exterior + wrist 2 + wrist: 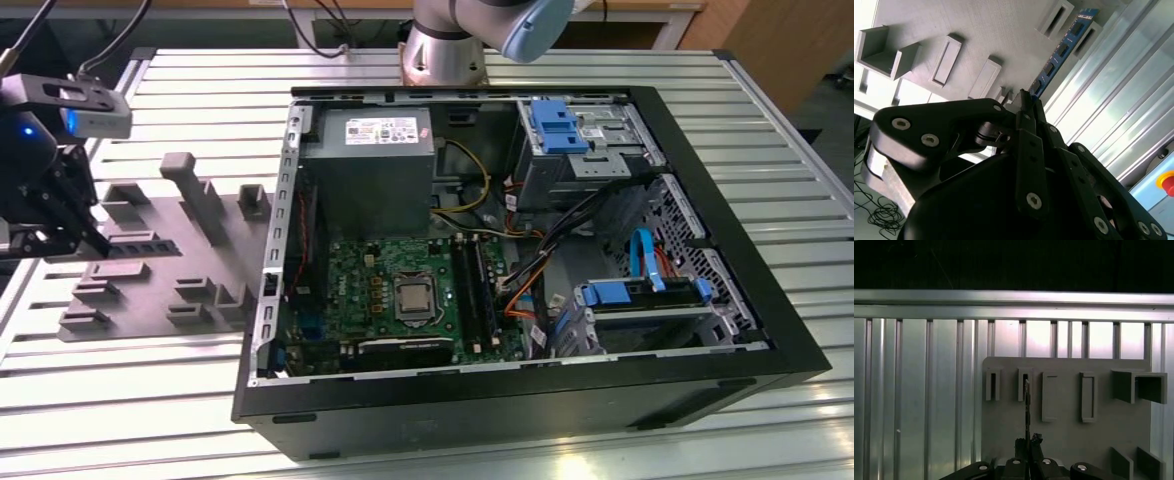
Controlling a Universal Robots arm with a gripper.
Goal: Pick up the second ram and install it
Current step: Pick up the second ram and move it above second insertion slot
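The black end effector (1024,100), built of flat matte links pinned with bright round screws, has its two fingers brought together on the near end of the second ram (1060,49); the stick is a slim, long rectangular board, blue with a row of small black chips, and it juts straight out from the fingertips over the fixture plate (979,30); in the first wrist view the stick (1027,405) appears edge-on as a thin dark line rising from the end effector (1028,442), its far end lying over one of four narrow upright pockets (1087,396) set in a row; whether that end touches the plate I cannot tell; the plate is pale grey and matte with a finely layered surface, and besides the four pockets it carries one larger open-sided box (1139,386) and two slanted blocks near its edge; in the exterior view the end effector (54,235) hangs over the plate toward the exterior view's left, well apart from the computer case (534,390); the case is black sheet metal, lying open on a desk (174,80) of ribbed, silvery aluminium slats; inside it are one green motherboard (400,290), one grey boxy metal power supply (374,165) and two blue plastic drive carriers (558,125)
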